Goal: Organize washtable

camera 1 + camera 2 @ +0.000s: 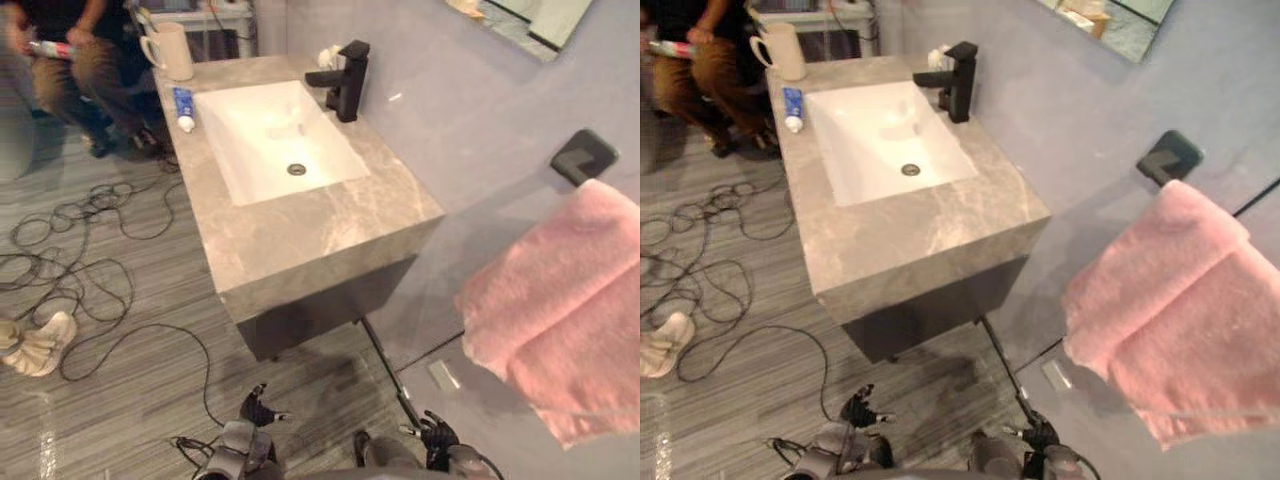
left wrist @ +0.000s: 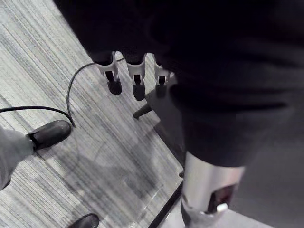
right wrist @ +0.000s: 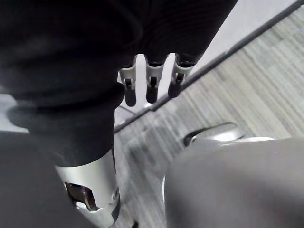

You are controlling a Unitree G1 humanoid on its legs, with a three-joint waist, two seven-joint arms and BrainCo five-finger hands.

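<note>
Here we are above the washtable (image 1: pixel 300 240), a grey marbled slab with a white basin (image 1: pixel 270 140) sunk into it and a dark drain (image 1: pixel 297 169) at the bottom. At the far corner stands a cream mug (image 1: pixel 172 50), upright, handle turned away from the basin. Just beside it, on the rim at the basin's edge, lies a blue-and-white tube (image 1: pixel 183 108), cap end pointing toward us. There is print on the blue part, but we cannot read it from here. The black faucet (image 1: pixel 345 80) rises at the wall side, and something small and white (image 1: pixel 328 55) sits behind it, half hidden; we cannot tell what it is.

On the wall a pink towel (image 1: pixel 570 310) hangs folded from a black holder (image 1: pixel 583 157), its right side cut off by the frame. A corner of a mirror (image 1: pixel 520 20) shows up top.

Both hands hang low, well apart from the washtable. The left hand (image 1: pixel 258 408) hangs over the striped floor, and its fingers (image 2: pixel 138 80) point down at a slant, relaxed. The right hand (image 1: pixel 437 432) hangs near the wall, its fingers (image 3: pixel 152 88) likewise slanted and loose (released, the pair of them).

Beyond the washtable a seated person (image 1: pixel 70 60) holds a second, colourful tube (image 1: pixel 50 48), blurred, its lettering unreadable. A pale crumpled cloth (image 1: pixel 35 345) lies on the floor at the left. In the left wrist view our own dark foot (image 2: pixel 50 134) shows below our grey leg.
</note>
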